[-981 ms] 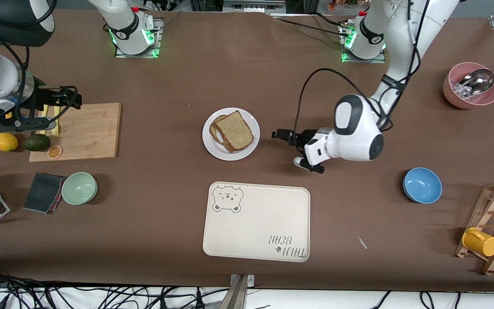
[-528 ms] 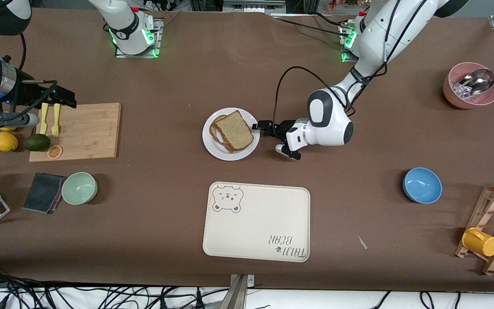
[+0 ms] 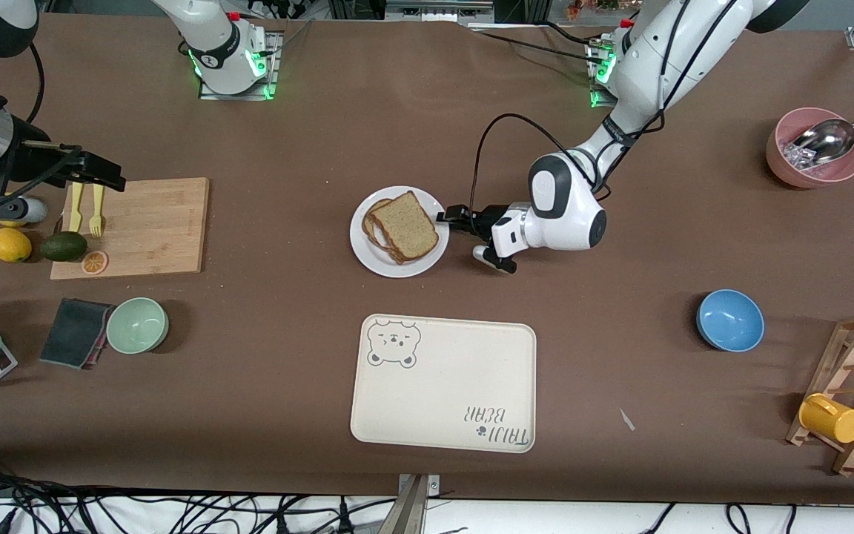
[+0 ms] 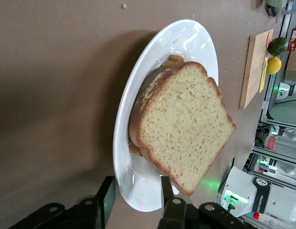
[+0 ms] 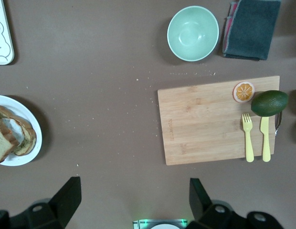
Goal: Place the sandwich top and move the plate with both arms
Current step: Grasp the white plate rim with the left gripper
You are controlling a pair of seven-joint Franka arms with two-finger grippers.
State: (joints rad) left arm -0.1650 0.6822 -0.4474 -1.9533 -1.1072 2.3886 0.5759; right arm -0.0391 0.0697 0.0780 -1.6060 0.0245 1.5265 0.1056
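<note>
The sandwich top (image 3: 406,225) is a brown bread slice lying on the rest of the sandwich on the white plate (image 3: 368,252) at mid-table. In the left wrist view the slice (image 4: 184,129) overhangs the plate (image 4: 191,38). My left gripper (image 3: 447,218) is at the plate's rim on the side toward the left arm's end. Its jaws (image 4: 134,193) straddle the rim, one finger (image 4: 106,198) outside it and one over the plate, with gaps still showing. My right gripper (image 3: 104,176) hangs open and holds nothing (image 5: 133,191), over the cutting board's edge.
A cream bear tray (image 3: 443,384) lies nearer the camera than the plate. A wooden cutting board (image 3: 149,226) with yellow cutlery, an avocado and a lemon is at the right arm's end, beside a green bowl (image 3: 137,325). A blue bowl (image 3: 729,320) and a pink bowl (image 3: 812,148) are at the left arm's end.
My left gripper came down and across to the plate's rim and its jaws narrowed around it. My right gripper barely moved.
</note>
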